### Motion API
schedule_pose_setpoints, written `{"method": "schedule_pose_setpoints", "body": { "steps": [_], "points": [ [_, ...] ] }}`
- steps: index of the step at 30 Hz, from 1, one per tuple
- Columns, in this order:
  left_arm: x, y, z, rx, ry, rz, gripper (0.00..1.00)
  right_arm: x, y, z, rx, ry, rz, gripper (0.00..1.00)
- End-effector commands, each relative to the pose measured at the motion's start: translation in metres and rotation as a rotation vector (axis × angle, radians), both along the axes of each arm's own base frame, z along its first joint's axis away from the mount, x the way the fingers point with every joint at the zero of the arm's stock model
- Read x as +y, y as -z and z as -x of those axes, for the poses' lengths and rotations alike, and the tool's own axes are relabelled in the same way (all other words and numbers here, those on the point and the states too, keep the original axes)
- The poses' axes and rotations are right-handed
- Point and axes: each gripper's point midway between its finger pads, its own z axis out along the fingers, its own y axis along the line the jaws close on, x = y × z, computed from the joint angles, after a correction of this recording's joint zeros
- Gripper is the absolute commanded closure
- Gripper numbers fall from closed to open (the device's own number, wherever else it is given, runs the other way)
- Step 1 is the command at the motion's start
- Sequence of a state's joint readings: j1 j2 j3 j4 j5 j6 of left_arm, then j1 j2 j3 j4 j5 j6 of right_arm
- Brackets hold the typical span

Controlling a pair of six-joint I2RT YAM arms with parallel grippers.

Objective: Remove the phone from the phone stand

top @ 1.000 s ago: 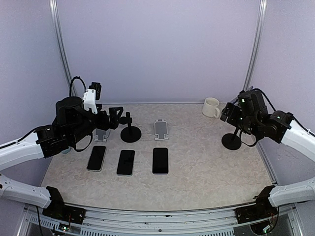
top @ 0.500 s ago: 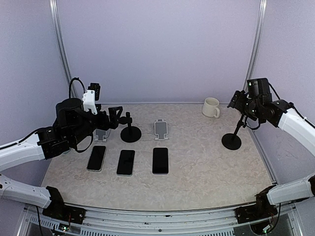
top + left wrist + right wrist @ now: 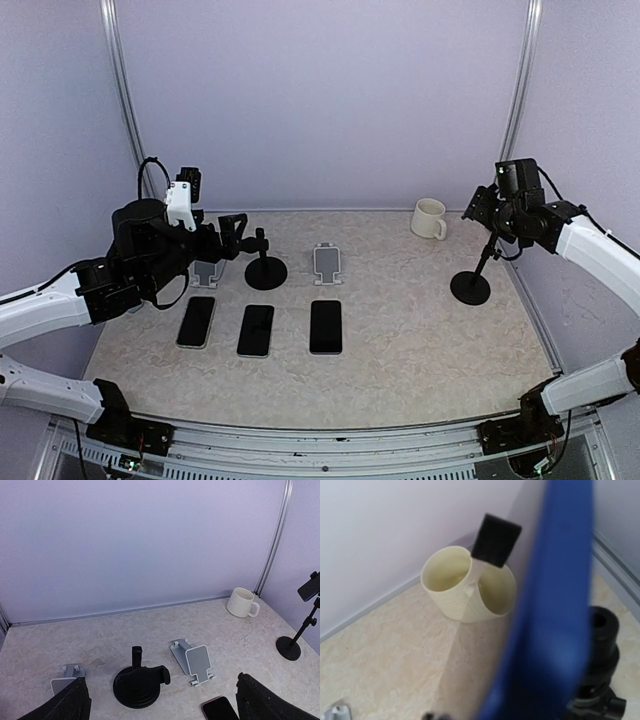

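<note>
The phone (image 3: pixel 309 586), dark blue, is up at the top of the pole stand (image 3: pixel 470 288) at the far right of the table (image 3: pixel 420 350), tilted on edge above the stand's slanted pole and round black base. From these views I cannot tell whether it sits in the stand's head or hangs just clear of it. The right gripper (image 3: pixel 482 213) is closing around it. In the right wrist view the phone's blue edge fills the middle of the frame and one black pad (image 3: pixel 496 539) shows beside it, while the other finger is hidden behind the phone. Just beyond it, at the back right of the table, stands one cream mug (image 3: pixel 430 218), upright with its handle to the right. Three more stands line the far left half of the table: a grey folding stand (image 3: pixel 327 262), a black round-based stand (image 3: pixel 266 270) to its left, and a small grey stand (image 3: pixel 206 273) further left, which makes four stands in all. In front of these, three flat phones lie face up in a row, apart from one another: one on the left (image 3: pixel 197 321), one in the middle (image 3: pixel 256 330) and one on the right (image 3: pixel 326 326). With the blue one, that makes four phones. The left gripper (image 3: pixel 232 238) hangs above the small grey stand and the black one, its fingers spread wide and holding nothing.
</note>
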State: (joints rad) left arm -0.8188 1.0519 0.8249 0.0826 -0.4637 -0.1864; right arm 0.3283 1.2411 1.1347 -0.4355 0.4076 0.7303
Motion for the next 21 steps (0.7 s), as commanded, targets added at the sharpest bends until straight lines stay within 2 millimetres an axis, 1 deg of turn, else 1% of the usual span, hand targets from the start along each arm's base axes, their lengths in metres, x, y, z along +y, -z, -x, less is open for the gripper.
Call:
{"method": "schedule_pose_setpoints", "body": {
  "steps": [1,3,6,10,14,16,21],
  "points": [
    [0.007,-0.007,-0.002,-0.022,-0.026,0.024,0.01,-0.008,-0.007,-0.011,-0.023,0.047,-0.006,0.26],
    [0.009,-0.008,-0.003,-0.024,-0.03,0.024,0.01,-0.009,-0.008,-0.013,-0.023,0.054,-0.006,0.3],
    [0.01,-0.007,-0.004,-0.024,-0.032,0.027,0.01,-0.012,-0.012,-0.013,-0.03,0.07,-0.004,0.31],
    [0.011,-0.007,-0.004,-0.022,-0.035,0.024,0.01,-0.02,-0.013,-0.008,-0.025,0.115,0.005,0.33],
    [0.014,-0.007,-0.005,-0.023,-0.04,0.027,0.01,-0.023,-0.012,-0.008,-0.02,0.123,0.002,0.39],
    [0.015,-0.009,-0.004,-0.025,-0.043,0.03,0.01,-0.026,-0.012,-0.007,-0.019,0.131,0.003,0.4],
    [0.016,-0.009,-0.004,-0.025,-0.044,0.037,0.01,-0.028,-0.013,-0.007,-0.017,0.132,0.007,0.53]
  ]
}}
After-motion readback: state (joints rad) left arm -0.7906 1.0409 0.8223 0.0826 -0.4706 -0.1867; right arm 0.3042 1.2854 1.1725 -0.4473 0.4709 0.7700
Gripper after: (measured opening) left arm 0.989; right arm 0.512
